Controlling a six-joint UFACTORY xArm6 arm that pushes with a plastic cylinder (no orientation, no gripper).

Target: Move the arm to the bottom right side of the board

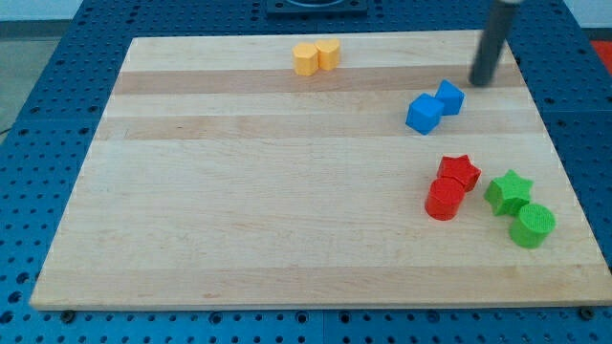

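My tip [481, 83] is at the lower end of the dark rod near the view's top right of the wooden board [239, 191]. It stands just right of and slightly above two blue blocks, a smaller one [449, 96] and a cube [424, 114], not touching them. Lower on the right lie a red star [460, 172] with a red cylinder [445, 200] against it, and a green star [508, 191] with a green cylinder [532, 225] next to it. My tip is well above these.
Two yellow-orange blocks [306, 57] [328, 53] sit side by side at the board's top edge, near the middle. A blue perforated table [38, 115] surrounds the board on all sides.
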